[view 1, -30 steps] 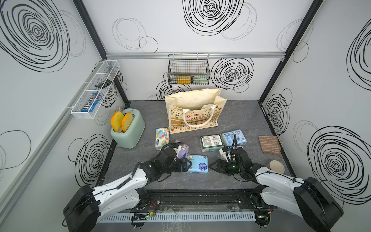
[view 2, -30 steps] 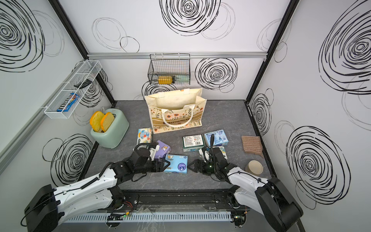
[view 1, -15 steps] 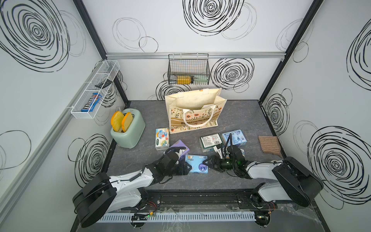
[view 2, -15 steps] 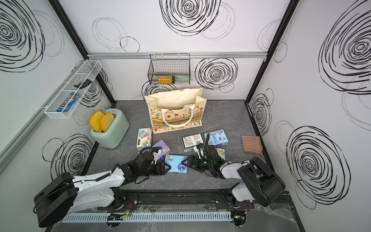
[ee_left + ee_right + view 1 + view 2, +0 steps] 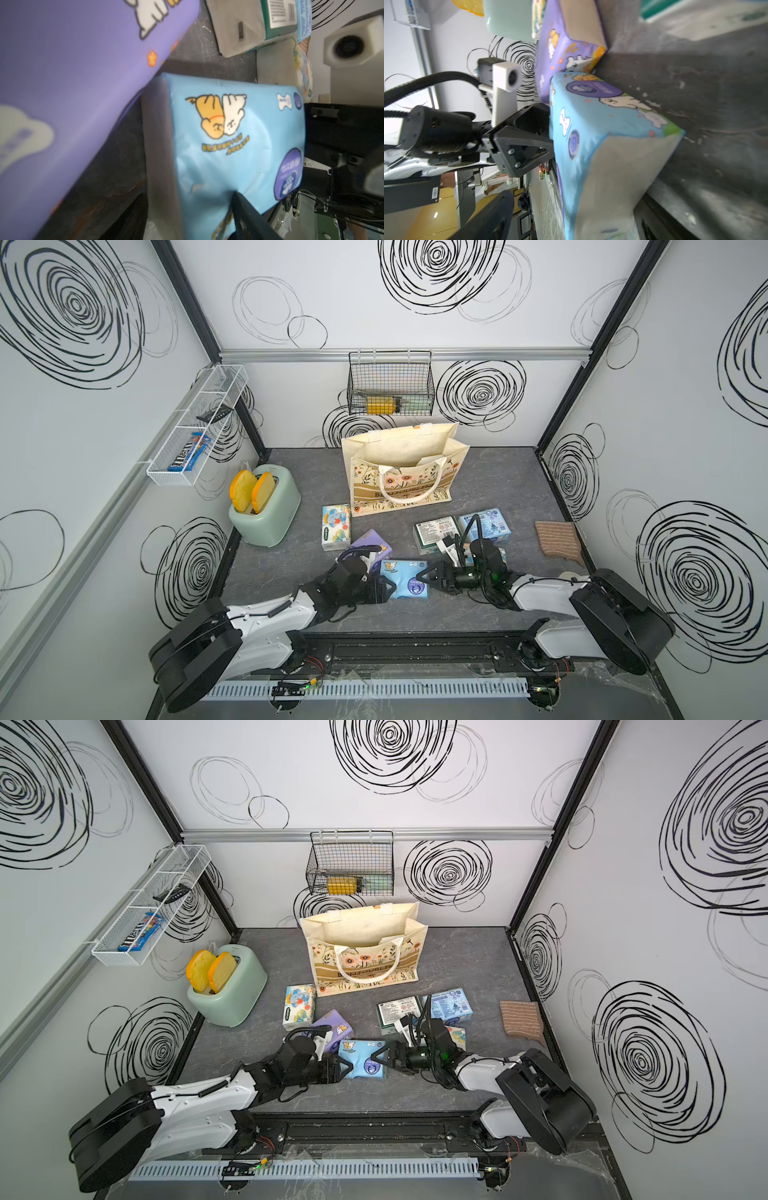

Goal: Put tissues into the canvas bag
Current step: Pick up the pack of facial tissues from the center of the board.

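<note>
Framing blue pack (image 5: 405, 584) by tabletop's (image 5: 498, 614) front edge with left gripper (image 5: 390, 589), right gripper (image 5: 420, 578), jaws apart; next squeeze, lift into canvas bag (image 5: 365, 485)

I'm running this from afar in a lab test booth: white walls (image 5: 353, 302) with black swirls, black frame posts (image 5: 185, 302), a base rail (image 5: 415, 651), a lone toaster (image 5: 270, 510).

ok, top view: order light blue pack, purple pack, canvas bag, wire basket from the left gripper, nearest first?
1. light blue pack: at the left gripper.
2. purple pack: just behind that pack.
3. canvas bag: mid-table, further back.
4. wire basket: on the back wall.
</note>
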Motion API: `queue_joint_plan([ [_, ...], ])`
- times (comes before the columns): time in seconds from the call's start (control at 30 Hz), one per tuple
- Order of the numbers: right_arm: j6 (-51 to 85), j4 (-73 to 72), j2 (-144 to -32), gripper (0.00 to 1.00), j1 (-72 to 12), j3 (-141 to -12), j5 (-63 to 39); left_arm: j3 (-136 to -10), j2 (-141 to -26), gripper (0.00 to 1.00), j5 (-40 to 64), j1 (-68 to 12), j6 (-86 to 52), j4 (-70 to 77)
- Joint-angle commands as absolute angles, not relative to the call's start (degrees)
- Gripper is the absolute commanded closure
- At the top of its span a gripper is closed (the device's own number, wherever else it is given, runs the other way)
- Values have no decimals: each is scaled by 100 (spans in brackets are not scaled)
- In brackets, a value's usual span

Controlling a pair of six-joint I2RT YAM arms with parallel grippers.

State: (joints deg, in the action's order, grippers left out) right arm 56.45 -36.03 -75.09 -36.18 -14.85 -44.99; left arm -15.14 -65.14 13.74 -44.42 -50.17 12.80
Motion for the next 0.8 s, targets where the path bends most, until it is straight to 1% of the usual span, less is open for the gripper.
queue_joint_plan([
  [0.0,5688,-3631,-6971,8,-3693,-1656,-5005,-1325,-6536,32,1671,-4318,-5086,1773],
  [0.13,5532,-3129,-6602,8,-3684,-1758,-4877,-1255,-6444,32,1843,-4255,-5180,2149],
  [0.3,5454,-3042,-6796,10,-3684,-1722,-4786,-1207,-6465,32,2090,-4254,-5450,2619],
  [0.4,5397,-3067,-6839,11,-3694,-1614,-4608,-1004,-6617,33,2357,-4235,-5810,3431],
  [0.53,5019,-2631,-6952,11,-3692,-1589,-4170,-797,-6935,34,2567,-4232,-6231,4402],
  [0.67,5036,-3088,-7291,11,-3692,-1414,-4241,-676,-7201,36,2679,-4225,-6466,4971],
  [0.77,5183,-3778,-7626,12,-3700,-1255,-4476,-555,-7382,37,2759,-4232,-6680,5480],
])
